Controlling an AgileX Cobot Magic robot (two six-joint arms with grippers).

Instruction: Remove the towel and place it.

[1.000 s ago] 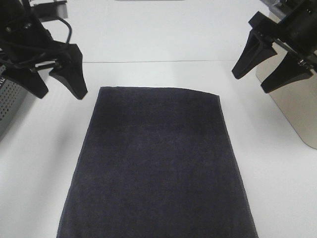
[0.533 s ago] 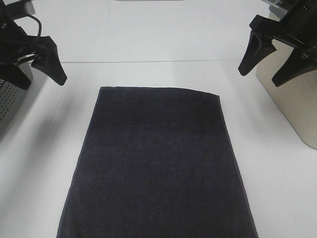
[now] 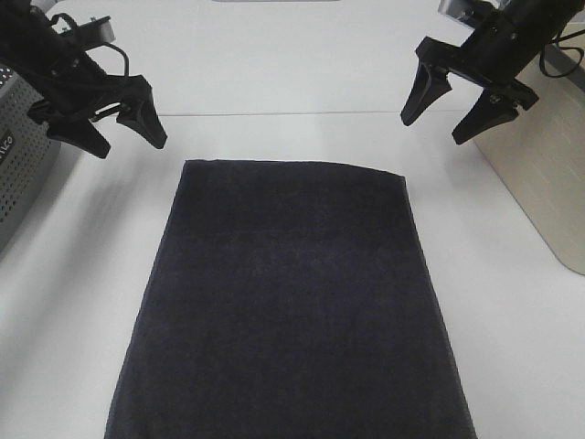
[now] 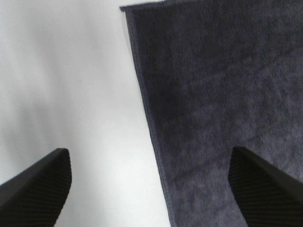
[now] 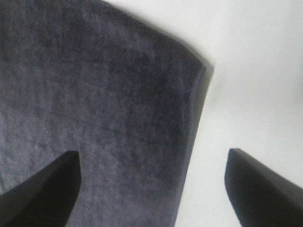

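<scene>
From the high camera, the towel [image 3: 292, 302] lies flat and spread out on the white table [image 3: 274, 73]. The left gripper [image 3: 129, 146] hangs just past the towel's far left corner. The right gripper [image 3: 432, 130] hangs just past its far right corner. Both have their jaws wide apart and hold nothing. A grey basket [image 3: 18, 165] sits behind the left jaws, and a beige bin [image 3: 548, 183] sits behind the right jaws. The near end of the towel runs out of the picture.

From the left wrist camera, the jaws are spread wide. One finger [image 4: 265, 189] is over the towel and the other is over bare table. The towel's long edge runs between them, and its corner lies ahead of the tips. Nothing touches the cloth.

From the right wrist camera, it looks much the same. One finger [image 5: 42, 189] is over the towel, the other is over the table, and the corner is ahead of the tips. The hem there seems a little lifted, with a dark shadow beside it.

I think the next job is to grab both far corners. The cloth is thin and flat, so the jaws could close on air, or push into the table and bunch the towel. If only one side catches, the towel may twist. It is long, so its loose end could drag or snag.
</scene>
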